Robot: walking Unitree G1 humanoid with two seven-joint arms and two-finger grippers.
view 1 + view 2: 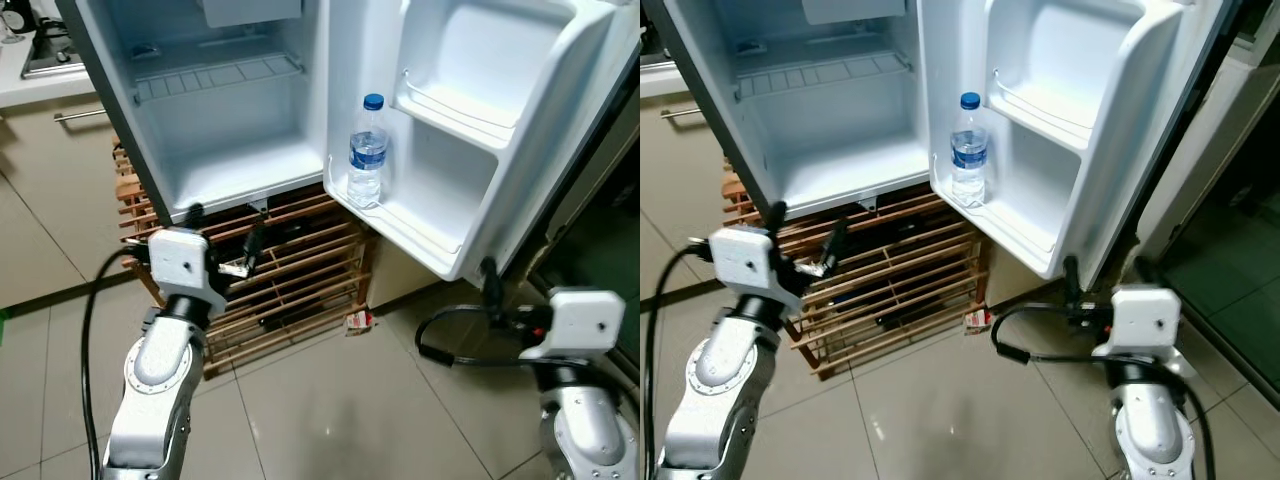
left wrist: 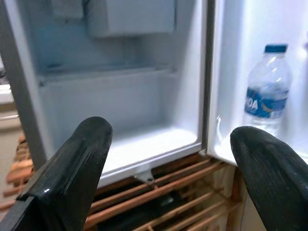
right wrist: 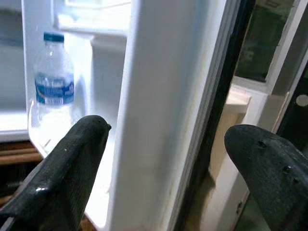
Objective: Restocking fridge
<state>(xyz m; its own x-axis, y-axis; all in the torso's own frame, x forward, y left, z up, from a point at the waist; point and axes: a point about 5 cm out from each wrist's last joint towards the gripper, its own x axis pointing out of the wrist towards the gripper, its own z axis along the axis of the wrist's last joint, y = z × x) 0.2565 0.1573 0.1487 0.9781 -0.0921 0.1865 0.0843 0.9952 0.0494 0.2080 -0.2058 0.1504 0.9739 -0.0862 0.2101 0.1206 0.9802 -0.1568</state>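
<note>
The water bottle [image 1: 368,150] is standing in the fridge door's bottom shelf [image 1: 400,222]. Both the left gripper [image 2: 168,178] and the right gripper [image 3: 159,178] are gaping wide and carrying nothing. The right gripper is straddling the door's edge, at about 4 o'clock from the bottle, so a push might be swinging the door and tipping the bottle.

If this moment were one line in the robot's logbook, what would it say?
fridge door: open | water bottle: upright, lower door shelf | left gripper: open, empty | right gripper: open, by door edge
</note>
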